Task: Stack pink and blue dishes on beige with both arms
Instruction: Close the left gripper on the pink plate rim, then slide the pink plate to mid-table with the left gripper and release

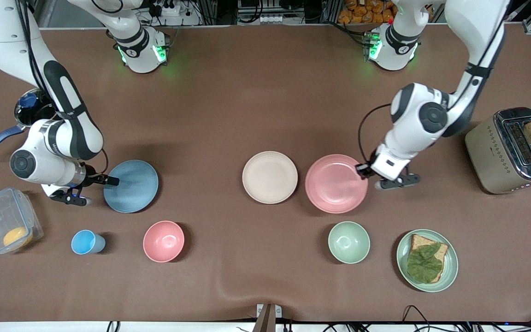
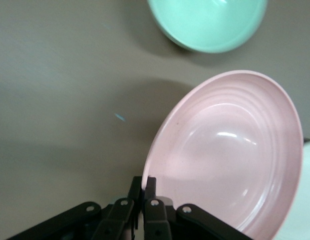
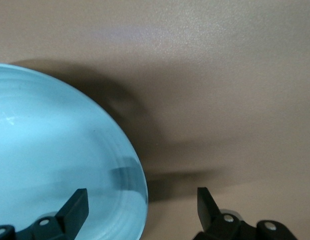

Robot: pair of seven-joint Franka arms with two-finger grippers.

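The beige plate (image 1: pixel 269 177) lies flat at the table's middle. Beside it, toward the left arm's end, is the pink plate (image 1: pixel 334 184) (image 2: pixel 230 160). My left gripper (image 1: pixel 362 169) (image 2: pixel 144 186) is shut on its rim, and the plate casts a shadow on the cloth below. The blue plate (image 1: pixel 132 186) (image 3: pixel 49 160) sits toward the right arm's end. My right gripper (image 1: pixel 110 180) (image 3: pixel 141 205) is open astride its rim. One of its fingers (image 3: pixel 77 206) is over the plate, and the other stands outside it.
Nearer the camera stand a blue cup (image 1: pixel 86 242), a pink bowl (image 1: pixel 163 241), a pale green bowl (image 1: pixel 349 242) (image 2: pixel 210 22) and a green plate with bread and a leaf (image 1: pixel 427 260). A toaster (image 1: pixel 500 152), a clear container (image 1: pixel 7 226) and a blue-handled pot (image 1: pixel 30 108) sit at the table's ends.
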